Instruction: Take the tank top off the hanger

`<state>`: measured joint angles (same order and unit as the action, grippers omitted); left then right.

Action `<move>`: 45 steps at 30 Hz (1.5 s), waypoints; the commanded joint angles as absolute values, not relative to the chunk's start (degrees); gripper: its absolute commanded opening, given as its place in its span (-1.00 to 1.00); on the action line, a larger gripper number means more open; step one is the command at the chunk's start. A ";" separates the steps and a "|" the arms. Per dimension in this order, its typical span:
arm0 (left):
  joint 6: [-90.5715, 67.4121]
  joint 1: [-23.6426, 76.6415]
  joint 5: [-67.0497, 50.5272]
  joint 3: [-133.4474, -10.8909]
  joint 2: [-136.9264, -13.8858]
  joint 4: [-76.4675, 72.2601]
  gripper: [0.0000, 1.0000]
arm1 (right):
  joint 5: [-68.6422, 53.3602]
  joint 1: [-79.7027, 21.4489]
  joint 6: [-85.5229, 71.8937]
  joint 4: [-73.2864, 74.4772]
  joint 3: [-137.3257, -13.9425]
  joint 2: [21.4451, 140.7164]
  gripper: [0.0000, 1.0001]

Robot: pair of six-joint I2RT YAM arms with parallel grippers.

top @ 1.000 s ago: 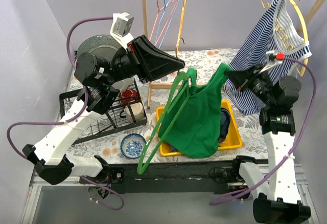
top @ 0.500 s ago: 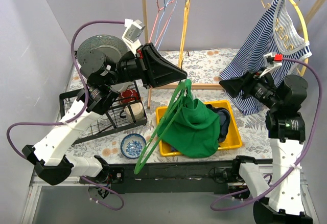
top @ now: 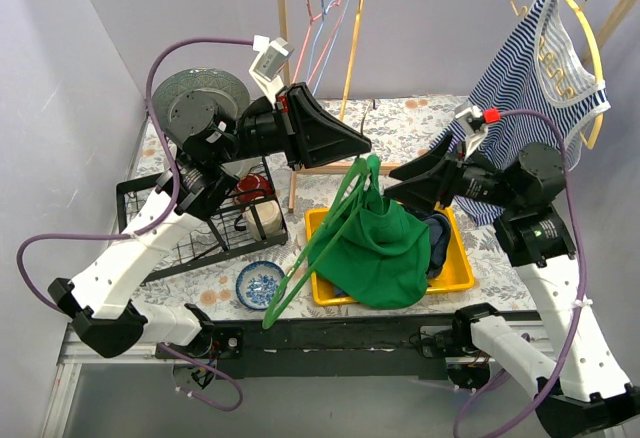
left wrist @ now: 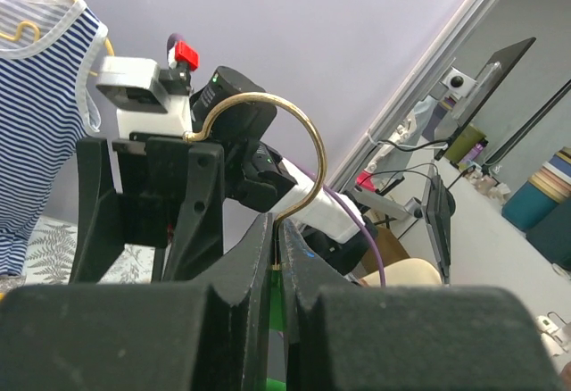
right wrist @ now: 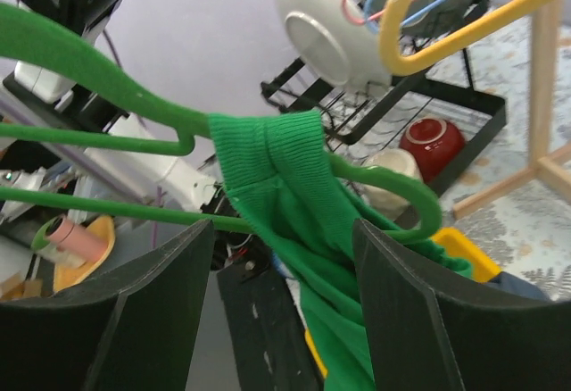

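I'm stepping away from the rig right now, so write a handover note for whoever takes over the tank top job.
Left gripper: shut on the metal hook of the green hanger, holding it up.
Right gripper: open, fingers either side of the strap, not gripping.
Tank top: on the hanger by that strap, looped over its arm; the rest sags onto the yellow bin.
Done: top not off yet.
Left: pull the strap clear of the hanger.

Green tank top — strap over hanger
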<state>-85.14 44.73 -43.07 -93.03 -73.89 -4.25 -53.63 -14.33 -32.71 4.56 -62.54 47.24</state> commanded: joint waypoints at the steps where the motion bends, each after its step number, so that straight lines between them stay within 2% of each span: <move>1: -86.39 44.56 -42.45 -93.16 -73.48 -7.47 -1.00 | -47.84 -19.42 -27.52 5.97 -65.57 47.19 0.39; 10: -87.28 44.56 -41.57 -91.85 -73.13 -8.53 -1.00 | -37.02 -26.10 -26.72 6.94 -65.39 48.86 0.18; 13: -86.93 44.56 -41.13 -91.50 -72.69 -8.17 -1.00 | -33.14 -27.51 -26.37 8.08 -65.66 48.87 -0.02; 16: -86.57 44.47 -40.70 -91.41 -72.25 -7.82 -1.00 | -30.51 -27.51 -26.54 8.17 -65.39 48.34 -0.38; 17: -86.49 44.56 -40.69 -91.41 -72.16 -7.65 -1.00 | -29.89 -27.51 -26.54 8.17 -65.48 48.25 -0.60; 19: -86.40 44.56 -40.52 -91.32 -71.90 -7.47 -1.00 | -29.27 -27.51 -27.07 7.39 -65.39 48.08 -0.74; 22: -85.35 44.56 -39.73 -91.84 -71.81 -6.16 -1.00 | -33.65 -27.60 -28.74 5.54 -65.04 47.99 -0.53; 23: -84.56 44.56 -39.47 -92.11 -71.81 -5.20 -1.00 | -34.79 -27.68 -28.65 5.54 -65.13 47.90 -0.30; 26: -83.94 44.56 -39.11 -92.99 -71.89 -4.39 -1.00 | -37.09 -27.69 -26.99 7.20 -65.74 47.11 0.10; 29: -83.85 44.56 -39.11 -92.99 -71.81 -4.31 -1.00 | -38.32 -27.68 -26.37 7.56 -66.27 46.41 0.28; 39: -84.29 44.56 -38.41 -92.64 -71.81 -4.75 -1.00 | -38.68 -28.65 -27.69 5.89 -65.48 47.37 0.33; 45: -84.64 44.47 -37.79 -93.34 -72.16 -4.83 -1.00 | -34.74 -30.67 -26.55 7.29 -65.83 47.99 0.25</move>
<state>-84.62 44.73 -39.35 -91.33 -74.02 -3.42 -38.22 -29.28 -27.24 8.88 -64.07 47.90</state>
